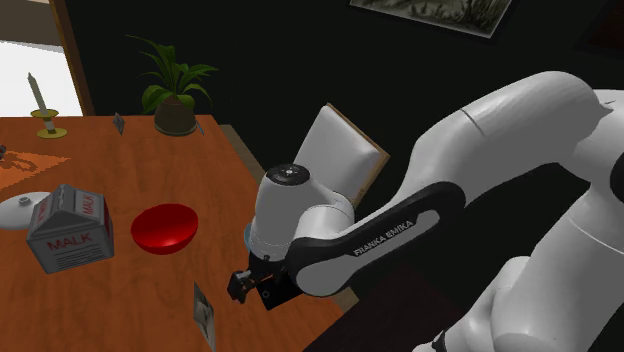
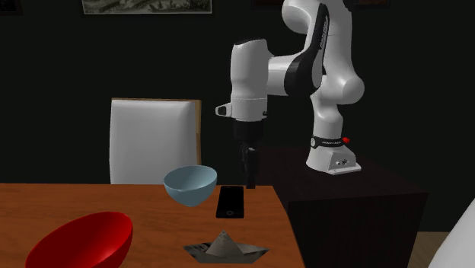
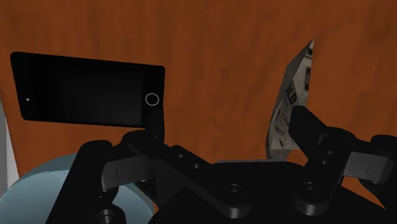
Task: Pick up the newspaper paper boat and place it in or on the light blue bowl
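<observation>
The newspaper paper boat (image 2: 226, 246) sits upright on the wooden table's near edge in the second exterior view; in the shoulder view the boat (image 1: 204, 315) lies just left of my hand. The light blue bowl (image 2: 189, 185) stands further back on the table, beside a black phone (image 2: 231, 202). My gripper (image 2: 249, 180) hangs between the phone's near end and the boat, next to the bowl. In the wrist view my gripper (image 3: 226, 121) is open with bare wood between the fingers; the boat (image 3: 294, 95) shows past one fingertip, untouched, and the phone (image 3: 89, 95) past the other.
A red bowl (image 1: 165, 227) and a milk carton (image 1: 70, 228) stand on the table (image 1: 100, 160). A potted plant (image 1: 175, 95) and a candlestick (image 1: 42, 110) are at its far end. A white chair (image 2: 154, 141) stands behind the light blue bowl.
</observation>
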